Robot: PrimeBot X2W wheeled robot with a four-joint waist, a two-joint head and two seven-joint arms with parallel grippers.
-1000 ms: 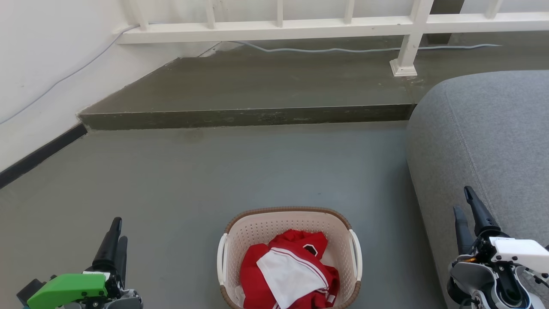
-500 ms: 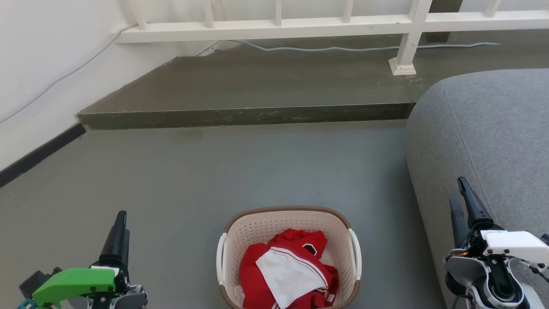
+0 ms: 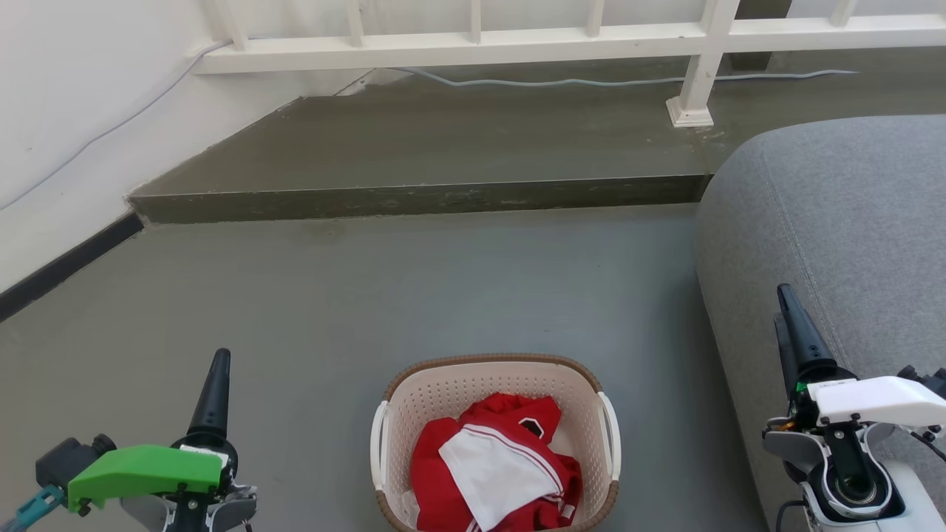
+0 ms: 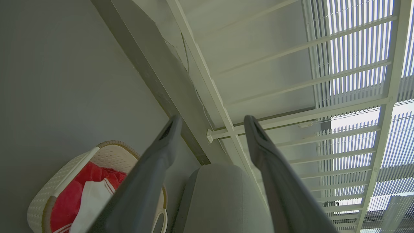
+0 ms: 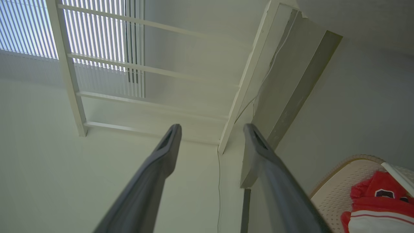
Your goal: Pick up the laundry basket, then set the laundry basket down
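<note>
One laundry basket (image 3: pixel 488 388), cream perforated plastic, rounded-rectangular, brown woven-look rim, sits on smooth grey floor (image 3: pixel 443 295); crumpled red-and-white garment (image 3: pixel 495 465) inside. Left gripper (image 4: pixel 212 120) and right gripper (image 5: pixel 212 127) flank it, well apart, jaws spread wide, gripping nothing. Grey textured-fabric sofa (image 3: pixel 835 222) at its right.

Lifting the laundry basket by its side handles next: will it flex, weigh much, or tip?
Probably stiff: the laundry basket is moulded perforated plastic with a banded rim. Likely light: only a few clothes lie inside, below the rim. The handles sit on opposite sides, so an even lift should keep it level; an uneven one may tilt it.
</note>
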